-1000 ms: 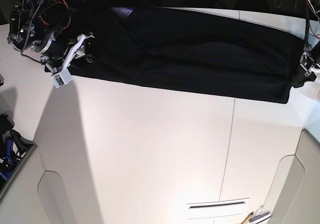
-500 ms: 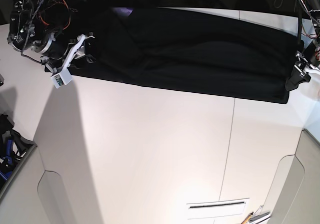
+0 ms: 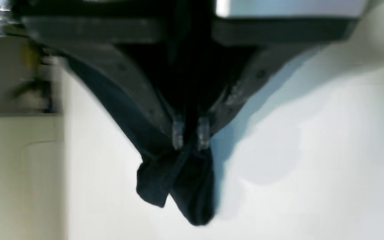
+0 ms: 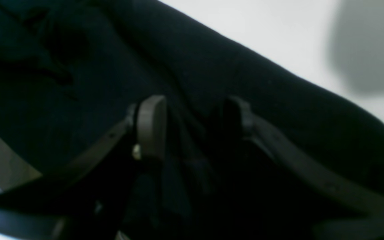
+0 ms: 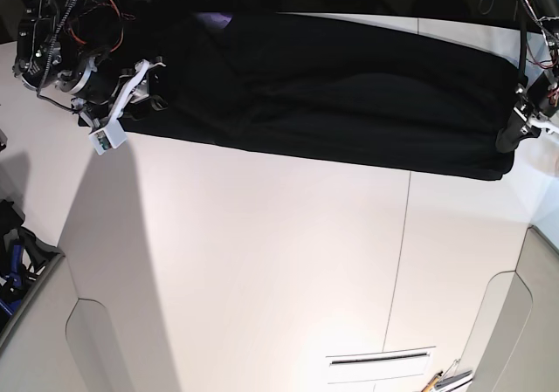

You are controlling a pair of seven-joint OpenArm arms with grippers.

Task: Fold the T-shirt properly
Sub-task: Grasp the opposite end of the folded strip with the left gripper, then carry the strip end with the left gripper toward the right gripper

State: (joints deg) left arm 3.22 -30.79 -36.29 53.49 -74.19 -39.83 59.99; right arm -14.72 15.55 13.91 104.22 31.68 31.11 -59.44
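Note:
The black T-shirt (image 5: 349, 86) lies as a long folded band across the far part of the white table (image 5: 262, 261); no print shows. My left gripper (image 5: 511, 137) is at the band's right end. In the left wrist view the left gripper (image 3: 190, 138) is shut on a bunch of the T-shirt (image 3: 178, 180), which hangs past the fingertips above the table. My right gripper (image 5: 155, 85) is at the band's left end. In the right wrist view the right gripper (image 4: 195, 113) has its jaws apart, standing over a ridge of the T-shirt (image 4: 278, 93).
A table seam (image 5: 406, 235) runs front to back right of centre. A slotted plate (image 5: 380, 366) and small tools (image 5: 445, 379) lie at the front edge. Beige panels (image 5: 511, 331) flank the front corners. Dark gear (image 5: 13, 252) sits at the left edge.
My left gripper has moved a little and shut on the shirt's right end. The right arm has not moved.

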